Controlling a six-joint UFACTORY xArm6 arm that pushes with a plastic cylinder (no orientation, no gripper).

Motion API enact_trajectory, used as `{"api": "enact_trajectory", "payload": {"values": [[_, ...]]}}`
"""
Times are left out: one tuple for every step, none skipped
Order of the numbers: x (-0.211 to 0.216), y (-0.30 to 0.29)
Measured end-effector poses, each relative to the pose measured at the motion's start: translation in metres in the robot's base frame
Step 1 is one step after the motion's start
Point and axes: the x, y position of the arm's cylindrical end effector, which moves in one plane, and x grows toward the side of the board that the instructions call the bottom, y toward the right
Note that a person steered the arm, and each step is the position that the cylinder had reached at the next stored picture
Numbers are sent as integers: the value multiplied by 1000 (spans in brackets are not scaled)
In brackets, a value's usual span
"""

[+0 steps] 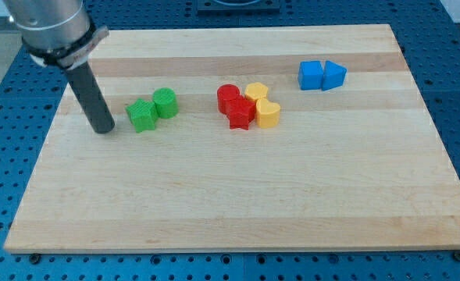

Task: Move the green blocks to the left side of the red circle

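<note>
A green star block (142,115) and a green round block (165,103) sit touching each other left of the board's middle. The red round block (229,97) lies to their right, with a red star block (240,114) touching it below. My tip (103,129) rests on the board just left of the green star block, a small gap between them.
Two yellow blocks (255,93) (268,114) touch the red ones on their right. Two blue blocks (312,75) (333,75) sit at the view's upper right. The wooden board (237,203) lies on a blue perforated table.
</note>
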Motion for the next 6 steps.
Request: {"api": "enact_trajectory", "payload": {"values": [[0,12],[-25,36],[-39,71],[-45,99],[-44,97],[-12,94]]}}
